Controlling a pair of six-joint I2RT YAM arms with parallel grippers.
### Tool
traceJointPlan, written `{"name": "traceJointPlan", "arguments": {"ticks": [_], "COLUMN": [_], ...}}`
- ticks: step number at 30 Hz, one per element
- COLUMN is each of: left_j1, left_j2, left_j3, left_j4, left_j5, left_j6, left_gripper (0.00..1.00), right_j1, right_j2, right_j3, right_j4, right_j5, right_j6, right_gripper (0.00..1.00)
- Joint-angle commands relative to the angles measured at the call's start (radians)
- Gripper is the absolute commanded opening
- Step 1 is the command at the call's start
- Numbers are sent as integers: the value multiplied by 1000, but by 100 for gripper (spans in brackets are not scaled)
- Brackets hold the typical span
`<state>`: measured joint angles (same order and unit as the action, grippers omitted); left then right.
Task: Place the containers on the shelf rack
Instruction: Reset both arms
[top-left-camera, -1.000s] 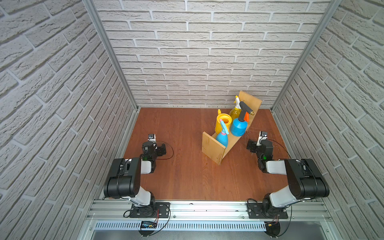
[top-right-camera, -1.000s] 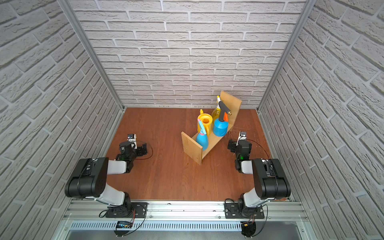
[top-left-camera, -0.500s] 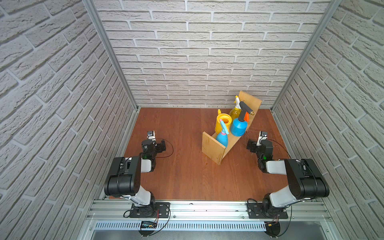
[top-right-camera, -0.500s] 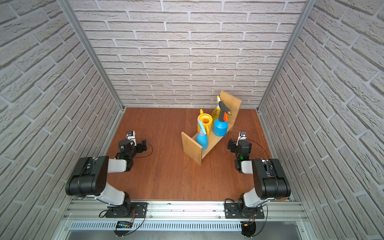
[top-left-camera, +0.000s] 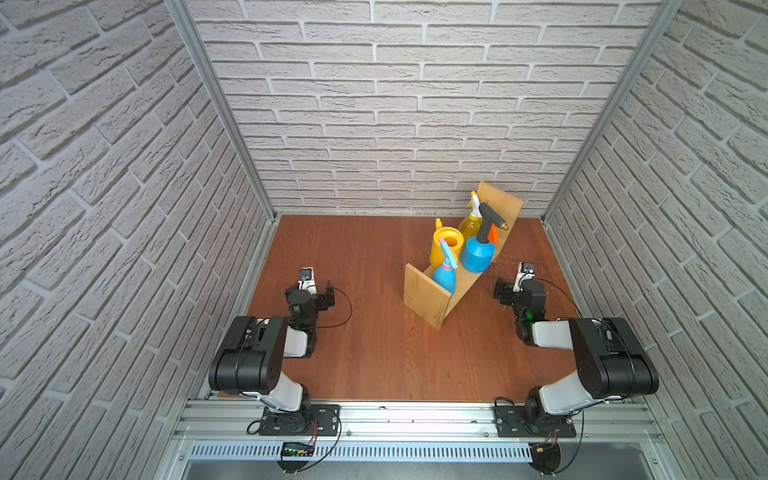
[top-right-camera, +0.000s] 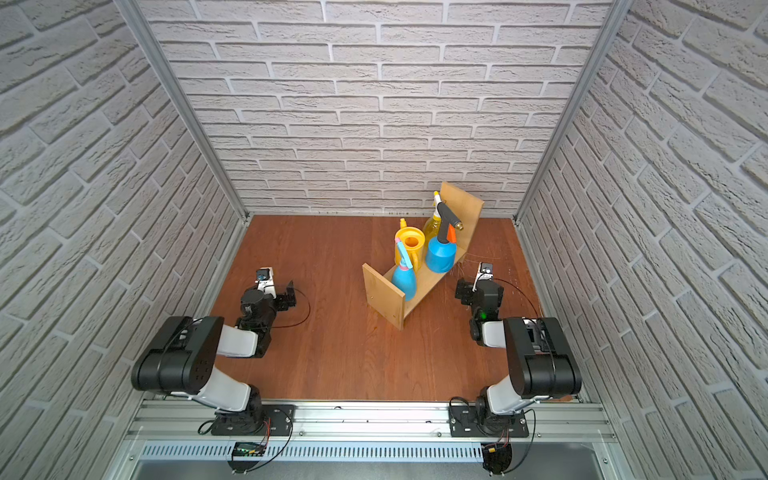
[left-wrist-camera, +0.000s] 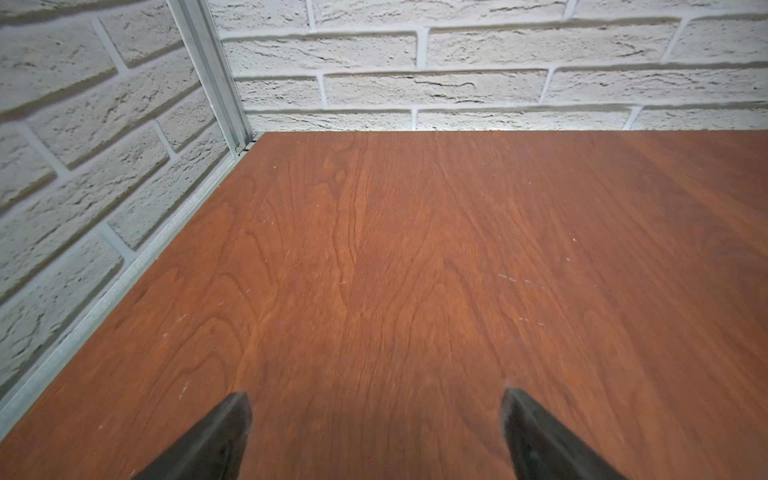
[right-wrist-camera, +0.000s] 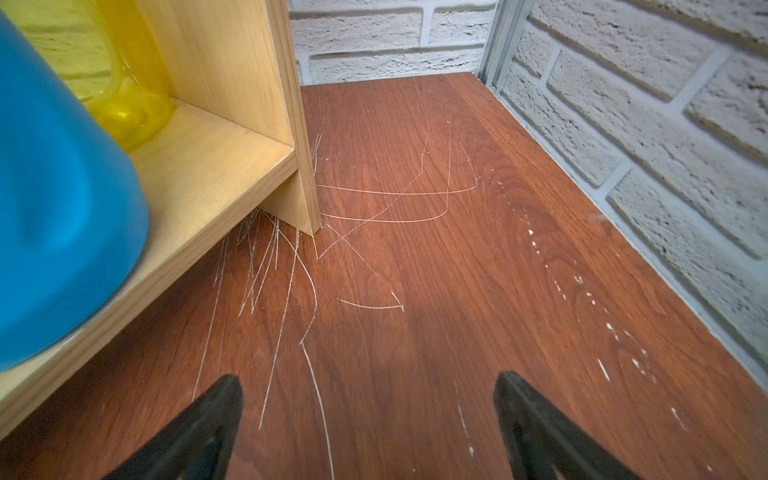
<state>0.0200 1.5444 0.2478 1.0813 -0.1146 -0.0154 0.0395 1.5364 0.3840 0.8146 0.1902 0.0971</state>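
The shelf rack (top-left-camera: 426, 297) (top-right-camera: 384, 297) is light plywood and stands slantwise on the right half of the table. All the containers stand on its board: a light-blue spray bottle (top-left-camera: 444, 280), a yellow watering can (top-left-camera: 444, 245), a blue pressure sprayer (top-left-camera: 477, 254) (right-wrist-camera: 62, 208) and a translucent yellow spray bottle (top-left-camera: 469, 222) (right-wrist-camera: 133, 104). My right gripper (top-left-camera: 517, 286) (right-wrist-camera: 366, 376) hangs open and empty low over the table, just right of the rack's board (right-wrist-camera: 208, 174). My left gripper (top-left-camera: 309, 286) (left-wrist-camera: 375, 395) is open and empty over bare wood, far left of the rack.
Brick-pattern walls (top-left-camera: 395, 124) close in the wooden table (top-left-camera: 374, 353) on three sides, with metal corner posts (left-wrist-camera: 208, 70). Scratches (right-wrist-camera: 374, 216) mark the wood by the rack's far end panel. An aluminium rail (top-left-camera: 415, 419) carries both arm bases.
My left gripper has shifted slightly over the table. The right arm, the rack and the containers have not moved.
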Motion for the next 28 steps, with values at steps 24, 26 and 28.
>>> {"name": "traceJointPlan", "arguments": {"ticks": [24,26,28], "left_j1": [-19,-21,-21], "left_j2": [14,16,16], "left_j3": [-36,-38,-36], "left_j4": [136,143,140], "left_j5": [-19,-22,-21], "left_j6": [33,36,36], "left_gripper": [98,98,98], "right_j1": [5,5,5], "right_j2": [-8,-7,-7], "right_j3": [17,17,18], "right_j4": [27,28,28], "right_j5": [-1,-3,-2], "right_j6": [-8,-8,-8], "right_gripper": [99,99,99]}}
